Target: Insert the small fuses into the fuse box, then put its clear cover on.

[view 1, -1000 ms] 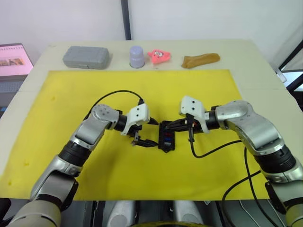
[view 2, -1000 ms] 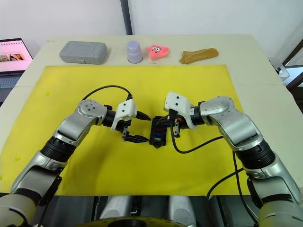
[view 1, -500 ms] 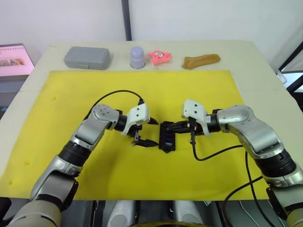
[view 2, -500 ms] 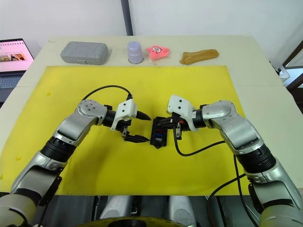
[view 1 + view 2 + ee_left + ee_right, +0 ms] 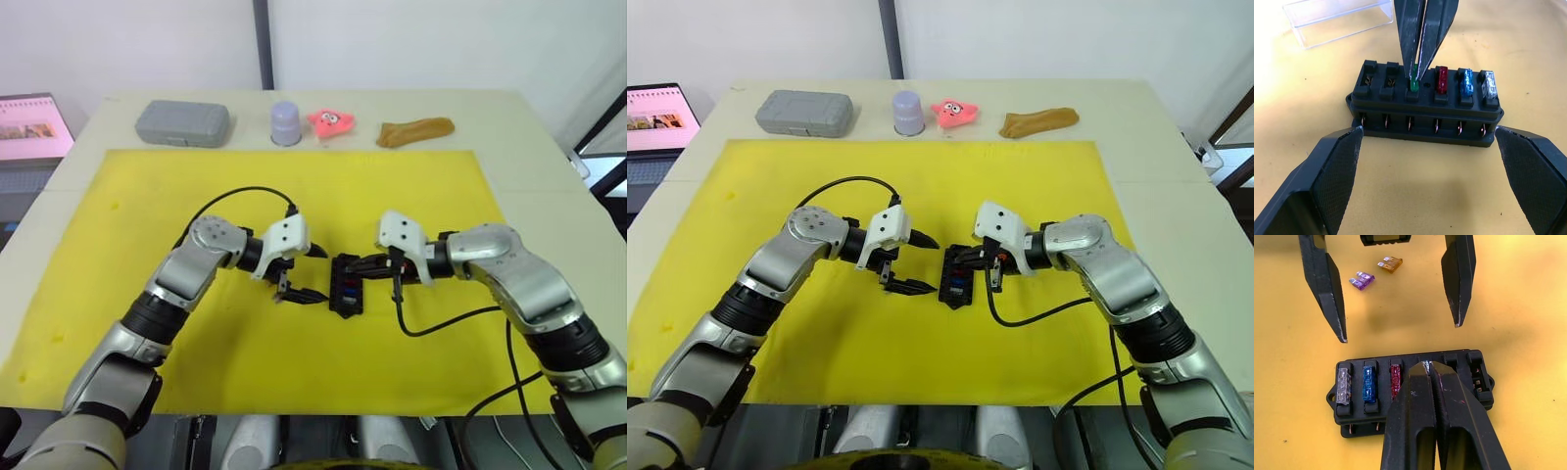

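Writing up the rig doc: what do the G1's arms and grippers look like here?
Silver-grey metallic arm shells with black joints. Each wrist carries a white camera housing with a looping black cable. The left gripper and right gripper each have two black tapered fingers with textured inner pads.

this looks like a robot test room: a pale table point(image 5: 549, 147) with a yellow mat point(image 5: 147, 245), a laptop point(image 5: 29, 127) beside it, and a plain white wall point(image 5: 411, 39) behind.

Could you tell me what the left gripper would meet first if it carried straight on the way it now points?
Most likely the fuse box: the left gripper points at its near side wall with open fingers.
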